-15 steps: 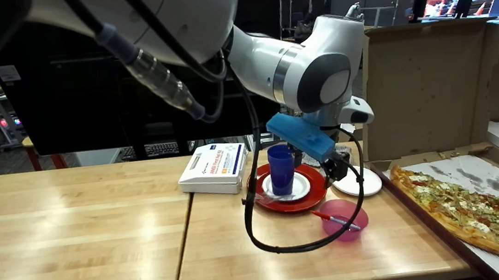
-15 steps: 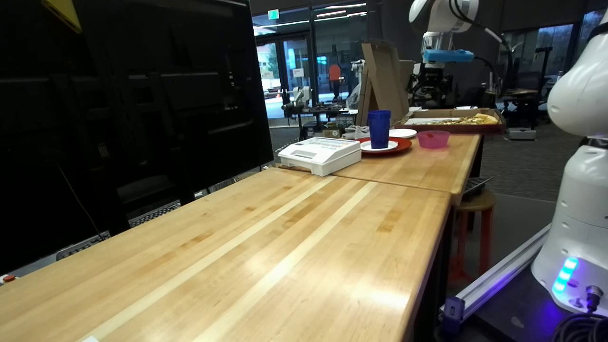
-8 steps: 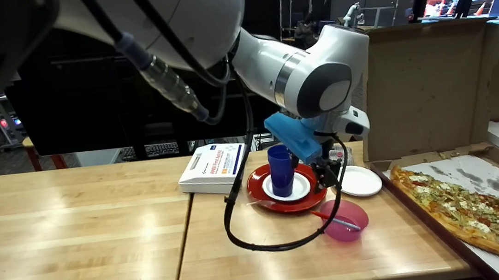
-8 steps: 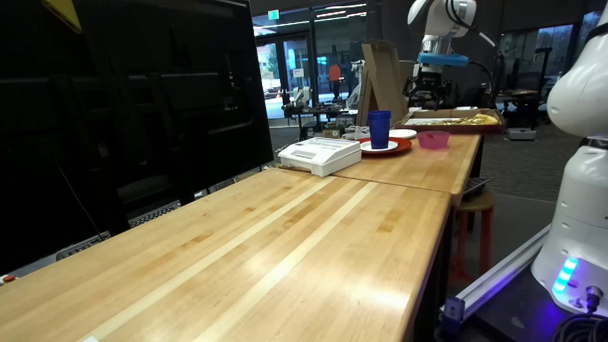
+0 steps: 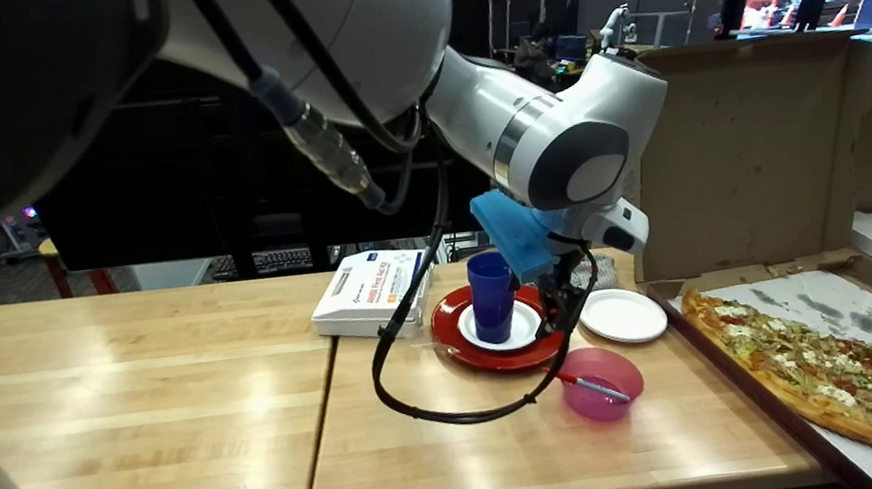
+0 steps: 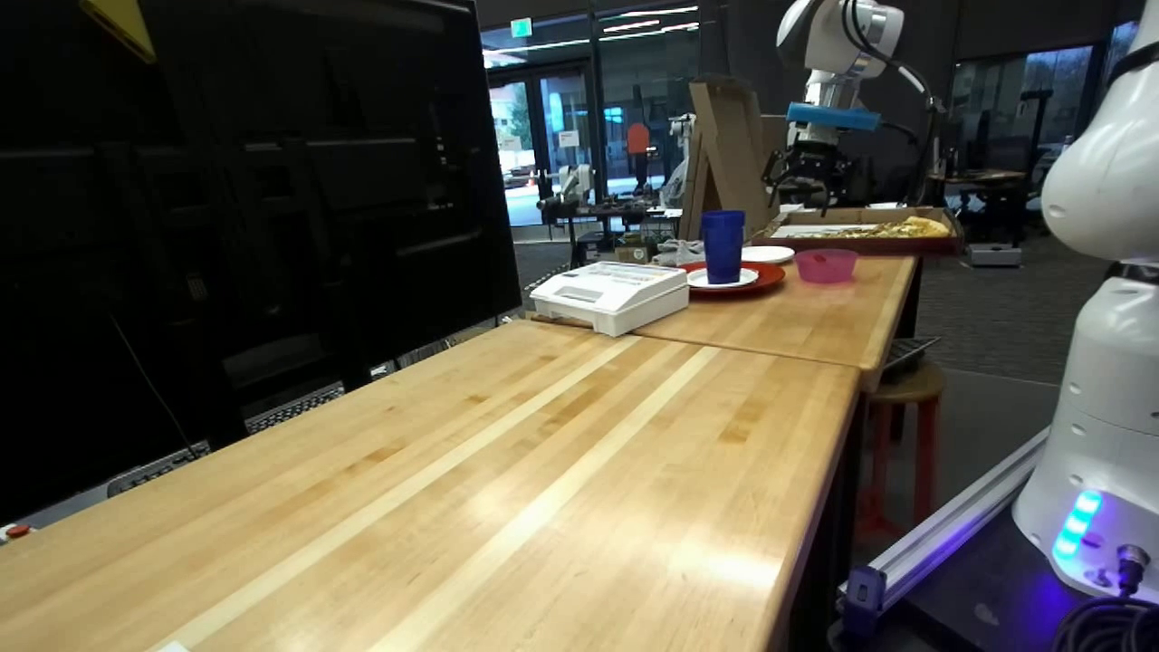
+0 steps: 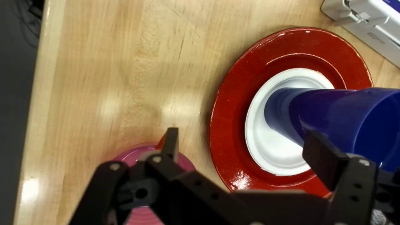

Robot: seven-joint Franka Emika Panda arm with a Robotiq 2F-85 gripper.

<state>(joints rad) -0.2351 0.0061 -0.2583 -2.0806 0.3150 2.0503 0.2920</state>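
Observation:
My gripper [image 7: 242, 137] is open, with nothing between its wide-apart fingers. It also shows in both exterior views [image 5: 548, 320] [image 6: 798, 192]. In the wrist view it is above the red plate [image 7: 229, 118], which holds a small white plate [image 7: 273, 161] and an upright blue cup [image 7: 325, 109]. One finger [image 7: 325, 156] overlaps the cup in that view; I cannot tell whether they touch. The other finger [image 7: 171, 140] is over the edge of the pink bowl [image 7: 186, 163] and partly hides a red-ended pen [image 5: 593, 387] leaning in that bowl.
A white first aid kit [image 5: 368, 294] stands beside the red plate. Another white plate [image 5: 624, 318] lies between the red plate and an open pizza box [image 5: 751, 155] holding pizza [image 5: 838, 372]. A grey cloth [image 5: 605, 271] lies behind the plates.
My gripper has moved lower and tilted, coming closer to the blue cup and red plate in an exterior view. Its cable swung along. The cup, plates, bowl and pen have not moved.

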